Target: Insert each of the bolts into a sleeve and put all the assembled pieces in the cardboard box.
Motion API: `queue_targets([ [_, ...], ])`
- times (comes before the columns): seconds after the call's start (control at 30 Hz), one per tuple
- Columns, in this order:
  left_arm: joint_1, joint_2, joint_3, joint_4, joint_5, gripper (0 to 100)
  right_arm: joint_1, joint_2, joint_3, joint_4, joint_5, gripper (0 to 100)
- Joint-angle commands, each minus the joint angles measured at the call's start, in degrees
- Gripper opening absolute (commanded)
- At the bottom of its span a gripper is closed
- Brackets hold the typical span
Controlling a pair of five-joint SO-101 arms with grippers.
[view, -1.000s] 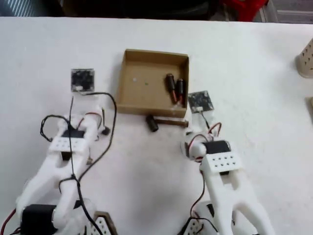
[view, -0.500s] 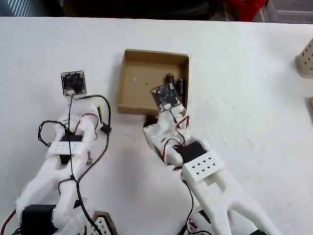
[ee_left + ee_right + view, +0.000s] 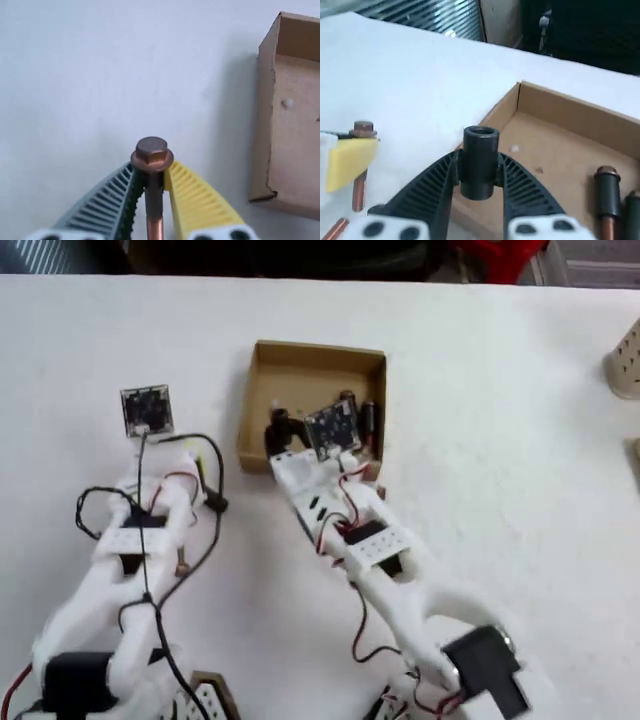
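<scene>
My right gripper (image 3: 479, 172) is shut on a black sleeve (image 3: 480, 159), held upright with its bore up. In the high view the black sleeve (image 3: 278, 426) hangs over the near left part of the cardboard box (image 3: 262, 390). My left gripper (image 3: 152, 182) is shut on a copper bolt (image 3: 152, 152), head up, over bare table to the left of the cardboard box (image 3: 292, 150). The right wrist view shows that copper bolt (image 3: 362, 131) against a yellow finger (image 3: 347, 155). Two sleeved bolts (image 3: 607, 200) lie inside the box at its right side. A loose bolt's end (image 3: 334, 230) lies on the table.
The right arm (image 3: 370, 540) stretches diagonally across the table in front of the box. The left arm (image 3: 130, 540) and its black cables (image 3: 215, 502) lie left of it. A pale holder (image 3: 628, 365) stands at the right edge.
The right arm has swung left from beside the box, taken up the sleeve that lay before the box's front wall, and carried it over the box. The left arm shifted slightly left.
</scene>
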Motion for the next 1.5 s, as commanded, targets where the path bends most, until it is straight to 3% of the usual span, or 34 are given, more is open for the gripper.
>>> queue_targets([
  [0.0, -0.66, 5.41, -4.84, -4.22, 0.62, 2, 0.22, 4.53, -3.52, -12.79, -0.09, 1.7],
  [0.37, -0.75, 9.71, -6.51, -6.68, 0.62, 2, -2.07, 12.09, 10.02, -44.7, 0.0, 1.6],
  [0.8, -0.75, 9.71, -6.59, -6.68, 0.62, 2, -3.56, 11.82, 29.63, -63.25, 0.0, 1.6],
  [1.0, -0.31, 9.63, -6.33, -6.68, 0.62, 2, -4.79, 12.18, 37.36, -66.86, -0.26, 1.6],
  [1.47, 0.66, 7.96, -6.33, -9.32, 0.62, 2, -4.09, 12.26, 37.27, -60.53, 0.0, 1.7],
])
